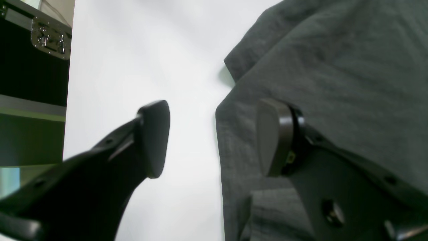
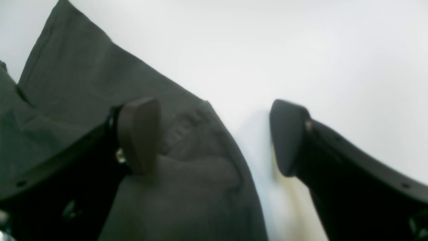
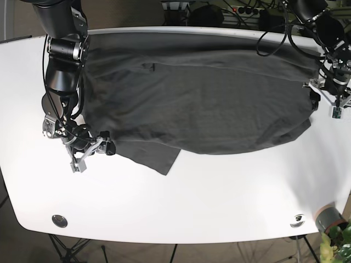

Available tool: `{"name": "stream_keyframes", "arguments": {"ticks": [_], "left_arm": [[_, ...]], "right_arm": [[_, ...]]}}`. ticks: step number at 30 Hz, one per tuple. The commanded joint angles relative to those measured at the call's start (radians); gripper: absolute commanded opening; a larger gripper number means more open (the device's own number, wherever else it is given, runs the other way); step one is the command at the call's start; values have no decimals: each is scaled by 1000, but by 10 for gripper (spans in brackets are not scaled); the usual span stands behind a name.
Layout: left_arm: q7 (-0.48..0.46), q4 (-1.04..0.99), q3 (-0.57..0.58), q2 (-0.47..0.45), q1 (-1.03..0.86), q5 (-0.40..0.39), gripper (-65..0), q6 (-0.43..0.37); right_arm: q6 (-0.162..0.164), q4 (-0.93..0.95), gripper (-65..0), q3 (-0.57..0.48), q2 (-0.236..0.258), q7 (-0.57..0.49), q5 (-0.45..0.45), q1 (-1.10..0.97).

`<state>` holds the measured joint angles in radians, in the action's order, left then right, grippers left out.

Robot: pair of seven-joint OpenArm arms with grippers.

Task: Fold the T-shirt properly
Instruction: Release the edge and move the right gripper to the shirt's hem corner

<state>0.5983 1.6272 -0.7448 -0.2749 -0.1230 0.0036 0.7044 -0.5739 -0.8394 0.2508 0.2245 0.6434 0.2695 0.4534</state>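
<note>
- The left gripper point(image 1: 214, 137) is seen partly open, with its two dark pads apart; one pad is over the bare white tabletop point(image 1: 140, 50) and the other is over the cloth, and nothing is pinched between them.
- In the base view the left gripper point(image 3: 333, 97) is placed at the right-hand edge of the garment, its black jointed arm point(image 3: 318, 22) reaching down from the far right corner of the table.
- The right gripper point(image 2: 214, 137) is held wide open, one pad against or just above the fabric and the other over bare table; no cloth is clamped in the gap.
- In the base view the right gripper point(image 3: 90, 149) is found at the near left corner of the garment, with its thick black arm point(image 3: 63, 55) descending along the cloth's left edge and the wrist bent toward the table.
- The dark grey crinkled cotton T-shirt point(image 3: 197, 93) is spread flat over the far half of the white rounded table point(image 3: 181, 203), its far edge close to the table's back rim.
- A folded flap or sleeve point(image 3: 159, 156) is seen jutting toward the near side from the lower left of the shirt.
- A hem edge and a sleeve corner are shown up close in the left wrist view, lying on the table.
- A small grey pot with a green plant point(image 3: 332, 224) is seen at the near right corner.
</note>
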Motion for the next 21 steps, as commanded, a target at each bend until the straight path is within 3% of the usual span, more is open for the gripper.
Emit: {"name": "stream_keyframes", "arguments": {"ticks": [1,7,9,13,16,21], "left_arm": [[-22,-12,-3,-24,44,-12,-271,-6],[-25,-34,3,-34,130,36,-271,-6],[-25,-37,3,-34,153,43,-271,-6],[-25,-84,3,-37,230,45,-268,-6],[-24,-167,12,-40,280,46,-257,-56],[-21,-339,97,-85,348,49,-165,-159]], "right_arm": [[-7,-34,-170,-1,-20,6,11,-5],[-5,-82,-200,-44,-32,8,11,-52],[-5,-88,-249,-43,-38,8,11,-61],[45,-91,-417,-40,-43,3,11,-63],[62,-93,-514,-43,-46,3,17,-60],[62,-93,-629,-43,-46,6,12,-44]]}}
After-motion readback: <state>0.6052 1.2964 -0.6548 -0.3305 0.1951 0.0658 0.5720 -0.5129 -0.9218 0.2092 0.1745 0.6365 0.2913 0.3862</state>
